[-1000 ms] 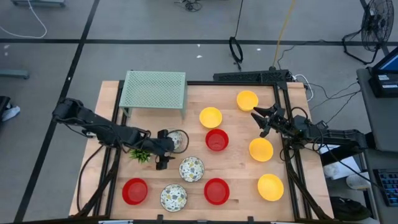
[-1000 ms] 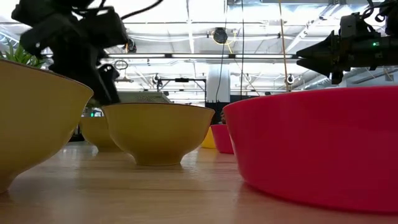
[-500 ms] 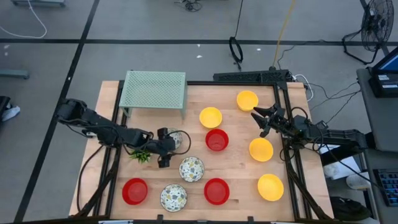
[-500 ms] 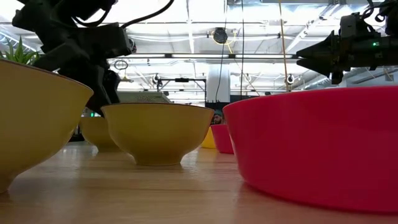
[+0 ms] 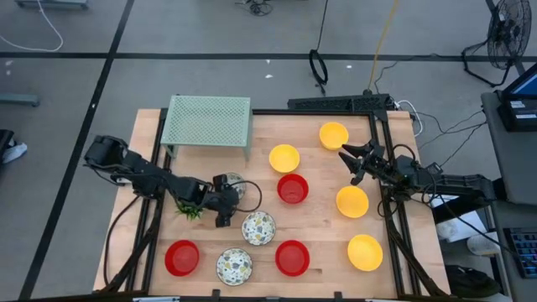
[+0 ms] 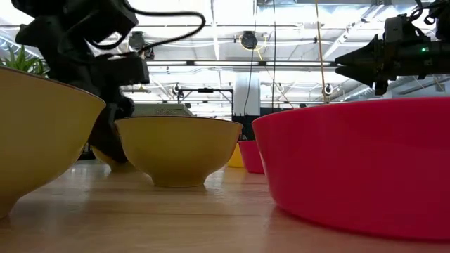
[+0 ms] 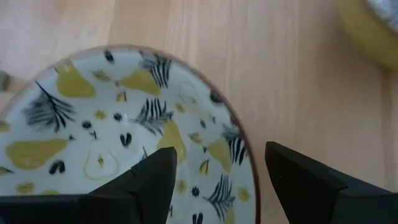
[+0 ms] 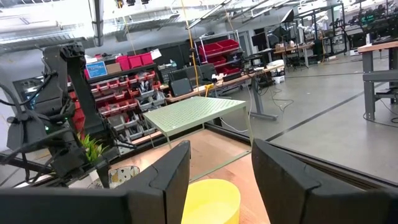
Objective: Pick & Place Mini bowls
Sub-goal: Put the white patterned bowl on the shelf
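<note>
My left gripper (image 5: 228,200) hangs open, slanting down over a white pear-patterned mini bowl (image 7: 118,124) near the table's middle. One finger (image 7: 152,180) stands over the bowl's inside, the other (image 7: 298,180) outside its rim (image 7: 247,163); I see no touch. Two more patterned bowls (image 5: 258,227) (image 5: 234,266), red bowls (image 5: 293,189) (image 5: 292,257) (image 5: 182,257) and several yellow bowls (image 5: 284,158) rest on their bases on the table. My right gripper (image 5: 352,164) waits open, level, at the right side.
A pale green mesh rack (image 5: 207,122) stands at the far left. A small green plant (image 5: 189,207) sits right beside my left arm. Yellow bowls (image 5: 333,135) (image 5: 352,201) lie on either side of my right gripper. Bare wood shows between the bowls.
My left gripper has sunk toward the patterned bowl and tipped more steeply downward, staying open. The bowls have kept their places.
</note>
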Available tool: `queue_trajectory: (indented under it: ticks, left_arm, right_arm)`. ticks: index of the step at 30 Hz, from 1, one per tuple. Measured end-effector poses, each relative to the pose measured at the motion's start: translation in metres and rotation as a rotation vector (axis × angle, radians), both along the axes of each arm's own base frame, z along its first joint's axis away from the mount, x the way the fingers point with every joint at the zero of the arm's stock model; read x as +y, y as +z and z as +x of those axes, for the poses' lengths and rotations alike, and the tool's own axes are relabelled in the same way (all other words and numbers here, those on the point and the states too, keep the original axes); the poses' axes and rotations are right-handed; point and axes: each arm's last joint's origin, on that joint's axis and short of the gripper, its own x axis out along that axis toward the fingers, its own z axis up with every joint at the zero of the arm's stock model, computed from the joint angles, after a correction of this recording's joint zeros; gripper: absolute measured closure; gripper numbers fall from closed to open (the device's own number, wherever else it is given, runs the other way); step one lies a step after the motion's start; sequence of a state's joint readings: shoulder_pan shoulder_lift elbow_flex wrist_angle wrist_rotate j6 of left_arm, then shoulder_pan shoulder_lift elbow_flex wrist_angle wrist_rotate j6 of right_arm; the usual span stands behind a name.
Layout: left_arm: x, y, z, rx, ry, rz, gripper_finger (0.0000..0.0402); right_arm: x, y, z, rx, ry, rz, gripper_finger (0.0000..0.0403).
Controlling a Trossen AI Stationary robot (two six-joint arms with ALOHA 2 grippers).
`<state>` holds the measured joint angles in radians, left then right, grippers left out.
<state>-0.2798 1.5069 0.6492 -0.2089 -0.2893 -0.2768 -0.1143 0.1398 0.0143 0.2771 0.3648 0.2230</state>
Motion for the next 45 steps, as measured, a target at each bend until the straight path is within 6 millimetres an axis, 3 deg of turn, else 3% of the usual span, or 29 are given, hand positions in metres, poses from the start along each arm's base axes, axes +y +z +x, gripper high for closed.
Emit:
queue_trajectory:
  ticks: [4,12,14,20,24,34,38,45]
  left_arm:
    - [-0.001,0.000,0.000,-0.001,-0.010,-0.020,0.0192]
    - [0.000,0.003,0.001,-0.018,-0.002,-0.006,0.0362]
    - [0.001,0.006,0.002,-0.041,0.005,-0.011,0.0383]
    - [-0.001,0.018,0.005,-0.127,-0.043,-0.038,0.0359]
    - [-0.003,0.038,0.011,-0.191,-0.115,-0.007,0.0381]
    - [-0.001,0.107,0.036,-0.327,-0.198,0.349,0.0369]
    - [0.021,0.125,0.040,-0.259,-0.072,0.443,0.0385]
    - [0.085,0.141,0.026,0.028,0.198,0.507,0.0374]
  right_arm:
    - [0.000,0.000,0.000,0.000,0.000,0.000,0.0242]
    - [0.000,0.000,0.000,0.000,0.000,0.000,0.0242]
    - [0.000,0.000,0.000,0.000,0.000,0.000,0.0242]
    - [0.000,0.000,0.000,0.000,0.000,0.000,0.0242]
    - [0.000,0.000,0.000,0.001,0.000,0.000,0.0242]
    - [0.000,-0.002,0.001,0.019,0.000,0.002,0.0241]
    - [0.000,-0.002,0.001,0.025,0.000,0.003,0.0242]
    - [0.000,-0.002,0.001,0.024,0.000,0.002,0.0241]
